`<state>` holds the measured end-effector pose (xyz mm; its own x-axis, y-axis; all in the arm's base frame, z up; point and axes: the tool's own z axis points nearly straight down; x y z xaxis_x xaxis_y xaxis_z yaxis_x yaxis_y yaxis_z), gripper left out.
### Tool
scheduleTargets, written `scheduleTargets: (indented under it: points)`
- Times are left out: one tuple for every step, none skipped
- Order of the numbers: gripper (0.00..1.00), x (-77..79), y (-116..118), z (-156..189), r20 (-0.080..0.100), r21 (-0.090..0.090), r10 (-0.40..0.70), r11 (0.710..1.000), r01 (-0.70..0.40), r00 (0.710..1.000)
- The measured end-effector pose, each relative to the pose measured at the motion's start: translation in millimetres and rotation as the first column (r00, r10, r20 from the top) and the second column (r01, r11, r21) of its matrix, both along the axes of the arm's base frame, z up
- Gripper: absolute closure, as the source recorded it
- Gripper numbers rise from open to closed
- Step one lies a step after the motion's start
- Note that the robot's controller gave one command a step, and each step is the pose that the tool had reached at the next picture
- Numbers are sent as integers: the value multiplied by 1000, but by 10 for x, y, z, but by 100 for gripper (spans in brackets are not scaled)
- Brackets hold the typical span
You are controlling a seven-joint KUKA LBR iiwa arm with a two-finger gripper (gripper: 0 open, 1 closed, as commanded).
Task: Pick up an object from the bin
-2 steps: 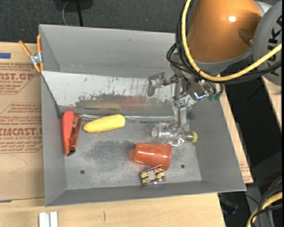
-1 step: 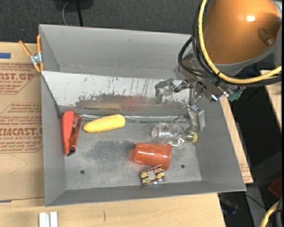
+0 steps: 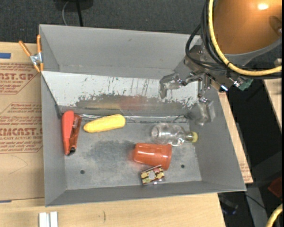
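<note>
— Gripper [image 3: 184, 105] first: spread wide, two metal fingers [image 3: 166, 86] well apart, nothing between them.
— Where?
— Over the back right of the bin [image 3: 132, 46], close to its scratched rear slope. Hung beneath a glossy orange dome [image 3: 246, 18], ringed by black and yellow cables [image 3: 213, 56].
— Nearest thing?
— Clear bottle [image 3: 168, 134], just in front of the fingers and apart from them. On its side on the floor; transparent plastic, rounded, glinting, with a small yellow cap [image 3: 193, 136] at the right end.
— Next to that?
— Red cup [image 3: 153, 155], just in front of the bottle, also tipped on its side. Translucent orange-red plastic, smooth, cylindrical, open end toward the right. Cannot tell whether touching the bottle.
— In front of the cup?
— Small patterned block [image 3: 152, 175], flat and rectangular, pale with dark and yellowish markings, by the front slope. Too small to make out more.
— Left half?
— Yellow corn cob [image 3: 104, 123], long and tapered, matte, lying crosswise near the rear edge of the floor. Beside it, near the left slope, an orange-red stapler [image 3: 70, 132]: long, narrow, hard-looking, with a dark underside, pointing front to back.
— Bin itself?
— Grey sheet metal, four sloping walls, flat floor worn dull in the middle. Five loose things on that floor, none stacked, three close together on the right.
</note>
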<state>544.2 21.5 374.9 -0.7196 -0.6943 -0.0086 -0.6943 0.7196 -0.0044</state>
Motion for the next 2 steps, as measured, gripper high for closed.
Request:
scheduleTargets:
  points:
    - [0,236,123,444,-8,2,-254,967,254,967]
    - [0,392,560,513,1,4,-235,972,235,972]
